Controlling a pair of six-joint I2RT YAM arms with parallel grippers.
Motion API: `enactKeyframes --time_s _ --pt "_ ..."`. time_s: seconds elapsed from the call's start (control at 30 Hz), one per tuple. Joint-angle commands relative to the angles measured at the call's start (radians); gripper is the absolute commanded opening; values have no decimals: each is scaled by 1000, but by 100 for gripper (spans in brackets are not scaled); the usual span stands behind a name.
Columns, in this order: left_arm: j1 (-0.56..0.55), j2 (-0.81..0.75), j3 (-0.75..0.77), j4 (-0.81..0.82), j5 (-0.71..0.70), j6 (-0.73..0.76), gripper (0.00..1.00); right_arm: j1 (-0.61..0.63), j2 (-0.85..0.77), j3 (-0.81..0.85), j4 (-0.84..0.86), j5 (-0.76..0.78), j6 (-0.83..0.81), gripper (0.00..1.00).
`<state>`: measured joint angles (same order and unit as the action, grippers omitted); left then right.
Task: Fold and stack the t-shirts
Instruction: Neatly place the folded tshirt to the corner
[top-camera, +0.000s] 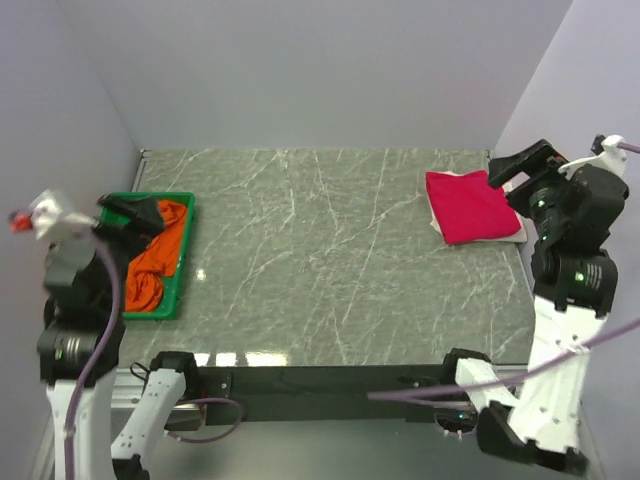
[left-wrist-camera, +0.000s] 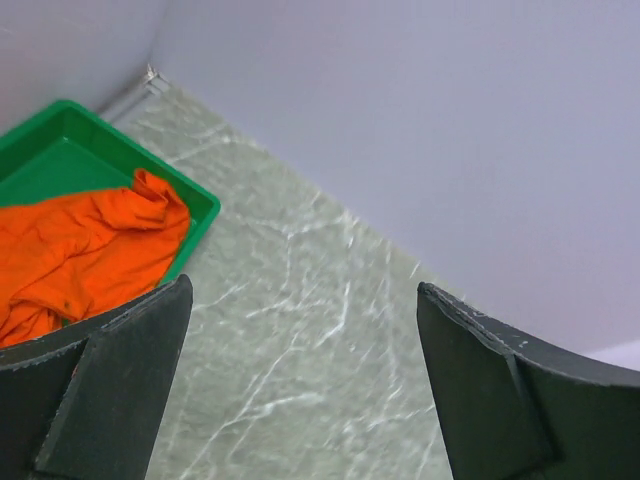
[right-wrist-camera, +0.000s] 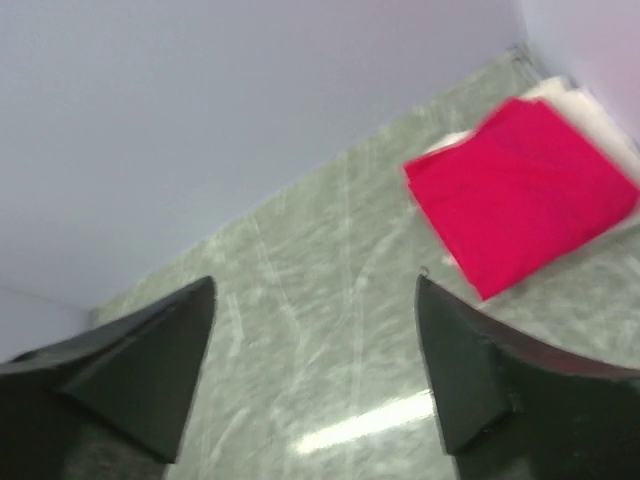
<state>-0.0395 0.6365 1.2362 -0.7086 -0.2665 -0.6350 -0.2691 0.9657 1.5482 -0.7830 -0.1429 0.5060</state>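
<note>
Both end effectors empty, shirts lying on the worktop (top-camera: 320, 260).

The left end effector (left-wrist-camera: 300, 300) hangs with its jaws spread wide and nothing between them; the orange t-shirt (top-camera: 155, 255) lies crumpled well below it, inside the green bin (top-camera: 152, 311). The right end effector (right-wrist-camera: 315, 290) also stands open and holds nothing; the folded crimson t-shirt (top-camera: 470, 205) lies far below it, ahead of its fingertips, on top of the cream-white t-shirt (right-wrist-camera: 600, 110), whose edge peeks out underneath.
</note>
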Motion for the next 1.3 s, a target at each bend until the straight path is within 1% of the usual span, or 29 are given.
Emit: enactKeyframes --time_s 0.0,0.03,0.07,0.1,0.13,0.17,0.23,0.27,0.33,0.37,0.4,0.47,0.57,0.7,0.87,1.27 --pt "3 -151 19 -111 -146 -116 99 198 -82 40 -22 252 -43 92" --pt "3 -184 13 -109 -172 -123 99 237 -113 21 -4 294 -52 94" --pt "3 -211 8 -108 -183 -124 99 264 -186 -2 10 330 -64 95" --pt "3 -254 6 -114 -189 -124 99 333 -227 -63 39 359 -66 98" --pt "-5 -271 6 -124 -212 -126 99 355 -269 -95 54 399 -70 98" --pt "-11 -284 5 -133 -223 -126 99 381 -345 -126 68 420 -79 98" --pt "-29 -320 -20 -134 -241 -103 99 437 -412 -212 96 484 -89 98" --pt "-34 -336 -46 -131 -247 -98 99 452 -473 -242 108 500 -109 98" --pt "-43 -377 -72 -126 -255 -94 99 478 -531 -338 139 528 -132 98" --pt "-45 -392 -95 -120 -240 -68 99 485 -591 -370 152 528 -138 98" --pt "-46 -418 -104 -106 -234 -58 99 493 -620 -437 189 522 -149 99" --pt "-49 -434 -115 -107 -229 -49 99 504 -691 -491 214 508 -155 99" --pt "-51 -448 -121 -104 -223 -40 99 510 -742 -566 267 464 -179 99" --pt "-51 -478 -170 -58 -209 -26 99 516 -745 -629 329 444 -193 99" --pt "-51 -506 -242 1 -197 -19 99 516 -734 -651 360 433 -193 99" --pt "-51 -506 -314 23 -162 -42 99 516 -717 -706 395 428 -185 99"
